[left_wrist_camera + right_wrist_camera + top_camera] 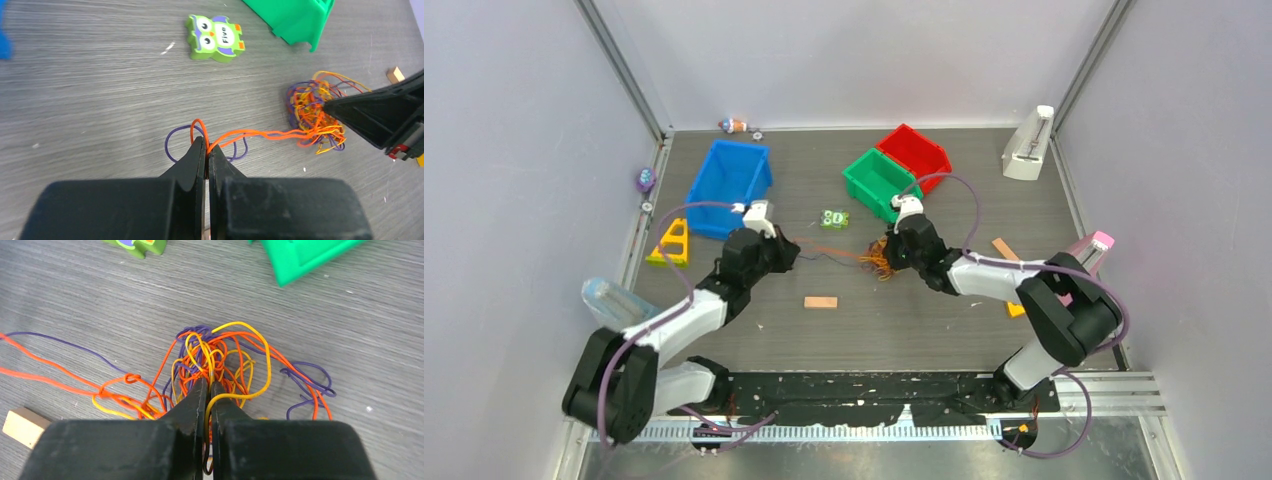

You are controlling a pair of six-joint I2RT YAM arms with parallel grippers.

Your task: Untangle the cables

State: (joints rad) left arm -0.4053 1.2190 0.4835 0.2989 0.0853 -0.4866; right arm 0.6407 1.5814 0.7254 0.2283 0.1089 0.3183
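Note:
The cables are a tangle of orange, yellow and purple strands point(877, 257) at the table's middle, also in the left wrist view point(312, 112) and the right wrist view point(220, 357). My left gripper point(790, 246) point(206, 143) is shut on an orange strand point(260, 134) that stretches right to the tangle; a purple loop point(172, 142) lies under its tips. My right gripper point(888, 250) point(209, 383) is shut on a yellow strand point(260, 360) at the tangle's near edge. The two grippers face each other across the stretched strands.
A green owl block point(834, 218) lies behind the strands. A green bin point(879, 183) and a red bin point(915, 152) stand behind the right gripper, a blue bin point(729, 185) at back left. Wooden blocks point(820, 302) point(1005, 248) lie nearby. A yellow triangle point(672, 243) sits at left.

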